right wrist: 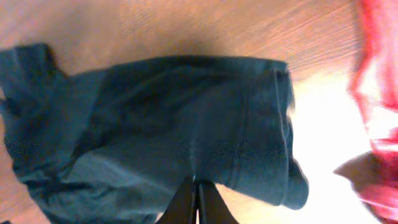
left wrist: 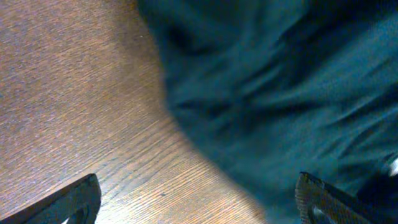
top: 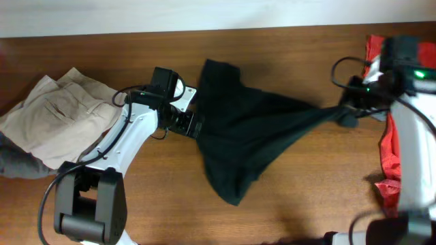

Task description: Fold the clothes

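The black T-shirt [top: 245, 133] lies crumpled in the middle of the wooden table, stretched to a point toward the right. My right gripper [top: 343, 111] is shut on that stretched edge; in the right wrist view the closed fingers [right wrist: 196, 194] pinch the dark cloth [right wrist: 174, 118] by a hemmed opening. My left gripper [top: 189, 124] sits at the shirt's left edge, open and empty. In the left wrist view its fingers [left wrist: 199, 202] straddle bare wood with the dark cloth [left wrist: 280, 93] just ahead and reaching the right finger.
Beige trousers [top: 58, 112] lie folded at the left over a grey garment [top: 17, 163]. Bright red garments [top: 392, 146] lie at the right edge, also in the right wrist view [right wrist: 379, 93]. The table's far edge [top: 204, 28] runs along the top.
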Tool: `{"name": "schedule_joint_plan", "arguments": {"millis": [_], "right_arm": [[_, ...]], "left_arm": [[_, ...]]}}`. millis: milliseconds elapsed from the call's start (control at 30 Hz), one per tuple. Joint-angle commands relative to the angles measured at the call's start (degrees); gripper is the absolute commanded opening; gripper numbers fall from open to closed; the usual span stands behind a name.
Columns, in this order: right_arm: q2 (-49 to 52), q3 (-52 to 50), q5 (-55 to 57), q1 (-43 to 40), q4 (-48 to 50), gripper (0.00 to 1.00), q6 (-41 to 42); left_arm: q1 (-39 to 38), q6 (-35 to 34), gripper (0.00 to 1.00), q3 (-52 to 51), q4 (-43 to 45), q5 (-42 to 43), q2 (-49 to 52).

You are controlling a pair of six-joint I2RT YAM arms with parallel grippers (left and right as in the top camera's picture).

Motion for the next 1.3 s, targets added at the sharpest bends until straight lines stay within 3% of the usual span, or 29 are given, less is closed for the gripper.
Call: {"name": "schedule_joint_plan", "arguments": {"millis": [0,67,300,400,500,700,833,1000,1167,1267], "right_arm": [[-2.6,1.0,6.4,-0.4,-2.0,0.07,-0.8],[-2.4,1.0,6.4,-0.4,-2.8,0.21,-0.8],[-1.0,0.7,6.3,-0.4,-3.7,0.24,-0.8],[-1.0,0.7,4.7,-0.4,-4.7,0.33,-0.8],[-1.0,0.7,1.4,0.0,-6.3,0.41,-2.6],[-1.0,0.7,-0.7,1.6,-7.5,0.5,-4.0],[-1.0,0.7,-4.1,3.2,-7.8,0.52,-5.4],[-1.0,0.7,-5.1,7.6,-9.0,0.52,-5.5],[-1.0,0.7,-4.4,12.5,-8.5,0.52,-5.3],[-1.0,0.7,-4.2,12.9,-8.2,0.52,-5.2]], "left_arm": [[-0.2,0.1,0.99,1.1,0.2,0.7,0.5],[-0.2,0.1,0.99,1.1,0.2,0.6,0.5],[-0.7,0.1,0.99,1.1,-1.8,1.3,0.5],[-1.5,0.4,0.99,1.1,-2.0,1.3,0.5],[-2.2,1.6,0.83,1.8,-2.6,2.8,-0.2],[-2.3,3.0,0.78,6.5,-9.1,5.2,-5.6],[-3.4,3.8,0.74,6.7,-11.9,5.0,-11.7],[-7.7,3.8,0.75,6.5,-15.1,-1.2,-16.2],[-10.8,3.7,0.84,2.2,-13.7,-2.0,-14.8],[-10.6,1.6,0.84,-1.2,-12.9,-2.0,-11.9]]}}
